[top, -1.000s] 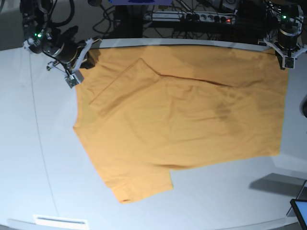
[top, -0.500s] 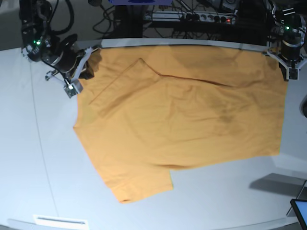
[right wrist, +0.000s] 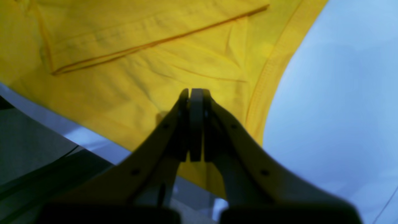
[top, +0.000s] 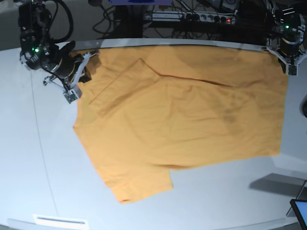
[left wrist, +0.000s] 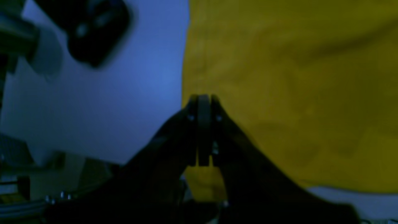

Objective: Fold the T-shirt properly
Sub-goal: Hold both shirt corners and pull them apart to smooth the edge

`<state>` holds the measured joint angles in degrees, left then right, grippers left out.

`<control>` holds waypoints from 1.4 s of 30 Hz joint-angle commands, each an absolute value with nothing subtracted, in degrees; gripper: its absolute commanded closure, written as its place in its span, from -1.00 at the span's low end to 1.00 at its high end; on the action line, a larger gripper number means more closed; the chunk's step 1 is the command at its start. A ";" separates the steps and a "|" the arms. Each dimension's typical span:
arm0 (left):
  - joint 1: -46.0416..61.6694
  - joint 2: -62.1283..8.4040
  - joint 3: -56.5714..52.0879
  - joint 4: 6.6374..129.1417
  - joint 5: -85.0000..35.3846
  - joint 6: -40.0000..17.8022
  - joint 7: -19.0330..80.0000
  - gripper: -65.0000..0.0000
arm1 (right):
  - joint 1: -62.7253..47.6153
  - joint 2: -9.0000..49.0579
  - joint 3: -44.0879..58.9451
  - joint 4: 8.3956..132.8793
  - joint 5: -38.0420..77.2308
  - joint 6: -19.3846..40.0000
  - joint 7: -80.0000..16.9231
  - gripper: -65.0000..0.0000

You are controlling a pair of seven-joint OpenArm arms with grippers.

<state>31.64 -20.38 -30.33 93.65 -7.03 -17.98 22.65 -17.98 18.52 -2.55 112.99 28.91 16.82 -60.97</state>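
Just one T-shirt [top: 182, 120], two closed claws [left wrist: 203, 99] [right wrist: 192, 93].

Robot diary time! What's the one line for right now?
stage: first fold down | T-shirt: flat on table, one sleeve folded in | left gripper: shut, empty | right gripper: shut, empty

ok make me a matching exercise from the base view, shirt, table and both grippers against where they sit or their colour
Things:
1. T-shirt
2. left gripper
3. right gripper
4. table

Descriptions:
a. pale grey-white surface
b. shut, at the shirt's top right corner in the base view
c. orange-yellow, spread out flat
d. shut, at the shirt's top left edge in the base view

Pairs: 1-c, 2-b, 3-d, 4-a
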 commanded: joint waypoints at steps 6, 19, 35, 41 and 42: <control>31.69 -21.67 -30.46 92.53 -6.90 -17.54 21.23 1.00 | -17.54 18.95 -3.38 112.66 29.32 16.84 -59.91 1.00; 30.20 -23.87 -28.79 84.00 -6.90 -17.54 17.54 1.00 | -17.63 18.95 -6.73 105.89 29.58 16.84 -59.74 1.00; 30.64 -21.32 -25.10 77.76 2.51 -17.45 8.57 1.00 | -23.43 17.36 -5.67 100.18 29.41 16.92 -54.37 1.00; 31.69 -22.11 -25.19 77.76 2.51 -17.45 8.57 1.00 | -23.96 17.63 -3.30 100.35 29.32 16.92 -54.55 1.00; 31.96 -22.46 -25.19 77.76 2.51 -17.45 8.57 1.00 | -24.04 17.63 -3.30 100.53 29.32 16.92 -54.55 1.00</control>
<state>30.61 -22.17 -25.32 78.15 1.30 -15.03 4.19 -22.46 16.64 -3.46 101.36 34.39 18.57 -47.20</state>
